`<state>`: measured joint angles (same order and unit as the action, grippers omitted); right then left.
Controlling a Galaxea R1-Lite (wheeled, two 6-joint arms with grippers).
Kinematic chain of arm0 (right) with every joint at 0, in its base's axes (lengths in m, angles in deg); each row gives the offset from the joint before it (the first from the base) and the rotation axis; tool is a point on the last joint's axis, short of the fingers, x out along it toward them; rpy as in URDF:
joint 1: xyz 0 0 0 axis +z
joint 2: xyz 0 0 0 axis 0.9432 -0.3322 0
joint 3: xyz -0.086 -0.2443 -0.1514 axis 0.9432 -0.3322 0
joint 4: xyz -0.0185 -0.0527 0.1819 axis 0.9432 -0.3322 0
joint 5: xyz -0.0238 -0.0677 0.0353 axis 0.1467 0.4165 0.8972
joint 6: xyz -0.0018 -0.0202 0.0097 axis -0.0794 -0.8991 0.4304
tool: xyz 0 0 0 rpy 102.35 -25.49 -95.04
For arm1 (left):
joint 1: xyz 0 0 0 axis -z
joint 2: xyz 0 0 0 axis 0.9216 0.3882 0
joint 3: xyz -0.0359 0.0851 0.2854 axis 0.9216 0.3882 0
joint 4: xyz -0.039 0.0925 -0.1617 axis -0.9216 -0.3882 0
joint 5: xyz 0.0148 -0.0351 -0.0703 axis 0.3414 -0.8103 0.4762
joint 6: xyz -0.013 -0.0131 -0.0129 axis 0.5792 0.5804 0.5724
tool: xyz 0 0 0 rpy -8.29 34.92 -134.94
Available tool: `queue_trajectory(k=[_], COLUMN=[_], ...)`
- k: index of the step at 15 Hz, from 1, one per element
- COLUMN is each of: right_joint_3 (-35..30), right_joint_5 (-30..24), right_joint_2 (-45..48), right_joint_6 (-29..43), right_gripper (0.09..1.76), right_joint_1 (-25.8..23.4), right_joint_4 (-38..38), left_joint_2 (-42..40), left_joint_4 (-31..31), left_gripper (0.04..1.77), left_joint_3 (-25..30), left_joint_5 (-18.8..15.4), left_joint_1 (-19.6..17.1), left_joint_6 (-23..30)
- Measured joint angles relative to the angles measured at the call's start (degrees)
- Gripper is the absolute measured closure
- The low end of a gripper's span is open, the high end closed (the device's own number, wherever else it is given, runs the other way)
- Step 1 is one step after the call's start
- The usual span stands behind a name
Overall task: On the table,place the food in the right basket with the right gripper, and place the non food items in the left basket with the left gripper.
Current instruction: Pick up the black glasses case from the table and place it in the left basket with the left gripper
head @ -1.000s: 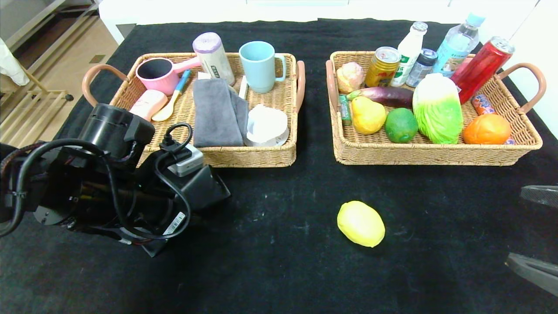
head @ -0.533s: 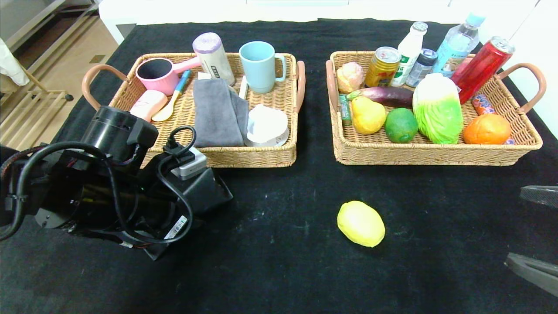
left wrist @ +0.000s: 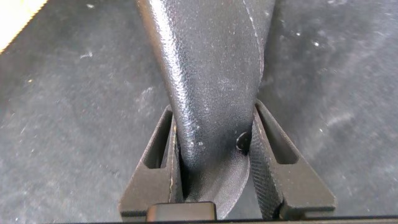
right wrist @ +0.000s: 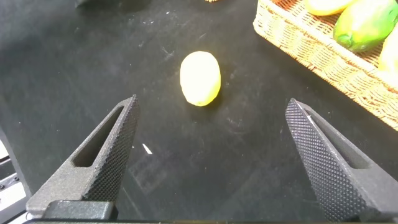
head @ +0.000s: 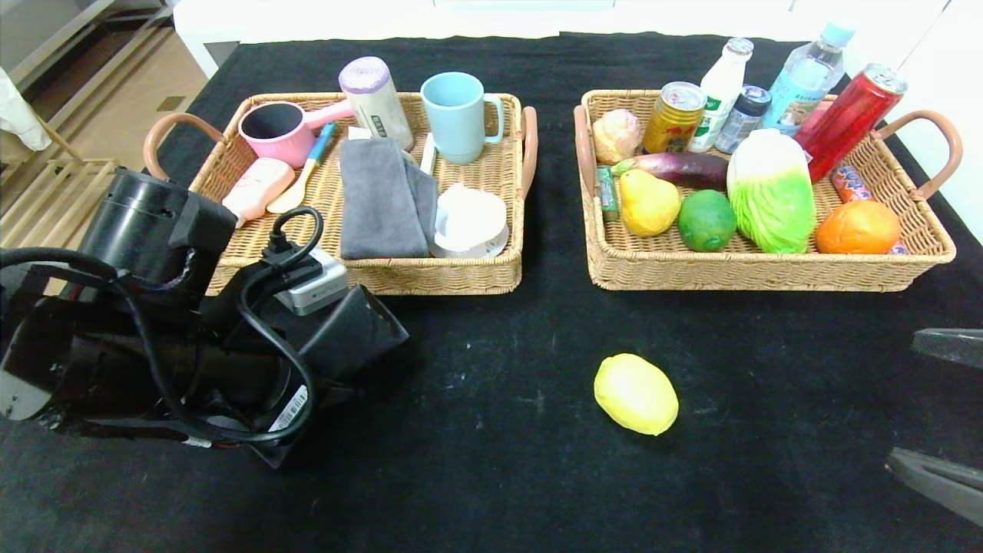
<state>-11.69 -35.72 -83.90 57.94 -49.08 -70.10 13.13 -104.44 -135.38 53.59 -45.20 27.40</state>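
A yellow lemon (head: 636, 394) is left on the black tablecloth (head: 491, 476), in front of the right basket (head: 768, 269) and well apart from it, while the right gripper (right wrist: 217, 158) is held low near the table's right edge with its fingers spread wide and nothing between them. In the left wrist view the left gripper (left wrist: 214, 163) is seen pinching a dark, textured, curved object (left wrist: 208, 87) that cannot be identified, just in front of the left basket (head: 430, 276). The lemon is rounded and smooth, so it could be nudged into rolling if one finger is landed first, or squeezed out if it is gripped off-centre. The dark object could be slipped or caught on the wicker rim if it is lifted too low.
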Motion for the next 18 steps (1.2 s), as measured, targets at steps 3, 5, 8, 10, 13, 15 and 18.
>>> queue_trajectory(k=[3, 5, 8, 10, 13, 15, 18], right_joint_3=[0.04, 0.04, 0.04, 0.04, 0.0, -0.02, -0.05], right_joint_5=[0.07, 0.11, 0.1, 0.07, 0.02, -0.01, 0.0], right_joint_2=[-0.66, -0.85, -1.0, -1.02, -1.07, -1.07, -1.07], right_joint_6=[0.04, 0.06, 0.06, 0.04, 0.02, 0.0, 0.0], right_gripper=[0.14, 0.14, 0.14, 0.14, 0.14, 0.14, 0.14], right_joint_1=[0.0, 0.0, 0.0, 0.0, 0.0, 0.0, 0.0], right_joint_4=[0.05, 0.07, 0.07, 0.07, 0.1, 0.07, 0.13], left_joint_2=[-2.76, -4.08, -4.8, -4.8, -4.63, -3.95, -1.96], left_joint_4=[-0.02, 0.54, 0.01, 0.01, -0.05, 0.0, 0.21], left_gripper=[1.14, 1.14, 1.15, 1.15, 1.15, 1.15, 1.16], left_joint_3=[0.27, -0.78, -4.24, -7.0, -11.91, -14.92, -19.32], left_joint_5=[-0.22, 0.28, 0.67, 0.83, 1.57, 2.16, 2.93], left_joint_1=[0.48, 0.95, 1.68, 1.83, 1.89, 1.94, 1.85], left_joint_6=[0.04, 2.76, 8.19, 10.48, 12.28, 12.43, 13.15])
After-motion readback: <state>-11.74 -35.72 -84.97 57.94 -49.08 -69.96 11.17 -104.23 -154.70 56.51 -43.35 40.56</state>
